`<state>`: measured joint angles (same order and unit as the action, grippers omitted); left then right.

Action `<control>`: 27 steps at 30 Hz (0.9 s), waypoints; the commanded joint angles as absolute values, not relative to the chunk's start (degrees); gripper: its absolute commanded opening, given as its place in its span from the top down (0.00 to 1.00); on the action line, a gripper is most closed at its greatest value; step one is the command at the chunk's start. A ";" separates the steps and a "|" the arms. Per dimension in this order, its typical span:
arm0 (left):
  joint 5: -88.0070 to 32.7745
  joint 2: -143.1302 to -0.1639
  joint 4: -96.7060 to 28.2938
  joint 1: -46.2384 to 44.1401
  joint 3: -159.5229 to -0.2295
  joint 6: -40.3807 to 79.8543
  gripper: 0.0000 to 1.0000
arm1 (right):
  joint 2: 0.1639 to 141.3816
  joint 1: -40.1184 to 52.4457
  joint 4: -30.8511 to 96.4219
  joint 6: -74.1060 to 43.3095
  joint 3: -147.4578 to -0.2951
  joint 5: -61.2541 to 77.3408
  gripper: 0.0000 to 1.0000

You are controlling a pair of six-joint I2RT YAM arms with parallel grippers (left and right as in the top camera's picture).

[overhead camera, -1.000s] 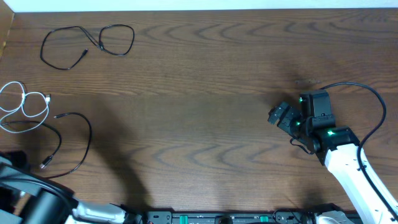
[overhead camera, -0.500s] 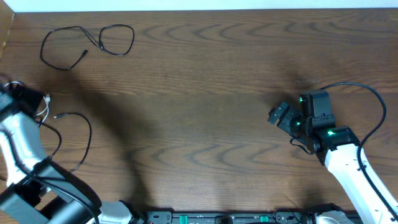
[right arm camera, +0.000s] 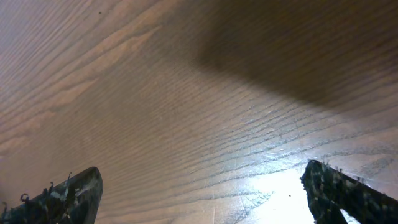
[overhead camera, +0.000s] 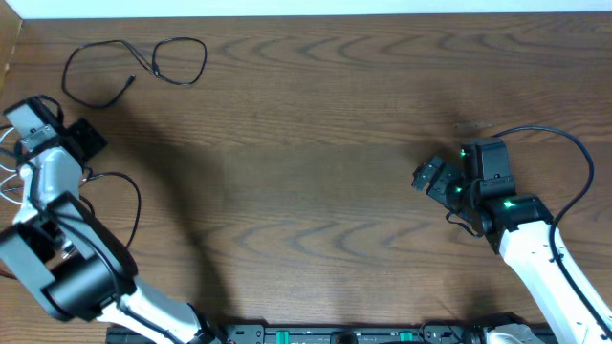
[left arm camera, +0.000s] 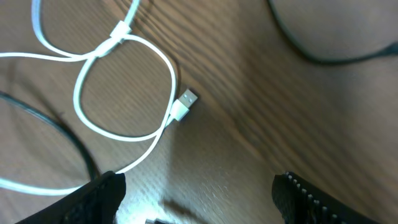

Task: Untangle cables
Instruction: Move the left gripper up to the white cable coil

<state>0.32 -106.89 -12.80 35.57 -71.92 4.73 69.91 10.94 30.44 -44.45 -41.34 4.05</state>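
Observation:
A white cable [left arm camera: 124, 134] lies in a loop with its USB plug [left arm camera: 186, 102] on the wooden table. In the overhead view only bits of it [overhead camera: 8, 153] show beside my left arm at the far left edge. My left gripper [overhead camera: 86, 140] hovers over it, open and empty [left arm camera: 202, 205]. One black cable [overhead camera: 134, 59] lies coiled at the back left. A second black cable [overhead camera: 129, 191] curves just in front of the left gripper and crosses the left wrist view [left arm camera: 68, 140]. My right gripper [overhead camera: 430, 179] is open and empty [right arm camera: 205, 199] over bare wood at the right.
The table's left edge [overhead camera: 8, 57] runs close to the cables. A thick black robot wire [overhead camera: 574, 153] arcs behind the right arm. A dark rail [overhead camera: 335, 334] runs along the front edge.
My left arm has swung up from the front left corner to over the white cable, now covering most of it. The right arm and the cables have not moved.

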 commanded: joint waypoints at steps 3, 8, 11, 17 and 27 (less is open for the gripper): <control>0.82 -110.30 -8.88 37.58 -72.62 -1.74 0.20 | 69.76 10.85 30.48 -43.62 -41.52 3.36 0.01; 0.38 -112.33 -7.77 40.40 -72.62 -1.74 0.23 | 69.76 10.85 30.48 -43.62 -41.52 3.33 0.01; -0.99 -114.02 -7.33 41.60 -72.62 -2.20 0.26 | 69.78 10.85 30.48 -43.62 -41.52 3.36 0.01; -6.90 -116.60 -5.19 42.74 -72.62 -5.43 0.26 | 69.76 10.85 30.48 -43.62 -41.50 3.36 0.01; -7.09 -117.62 -3.55 42.96 -72.62 -10.63 0.27 | 69.78 10.85 30.46 -43.62 -41.52 3.36 0.01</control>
<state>-6.17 -116.71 -3.79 42.72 -71.92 -7.49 69.91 10.94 30.41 -44.45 -41.34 4.05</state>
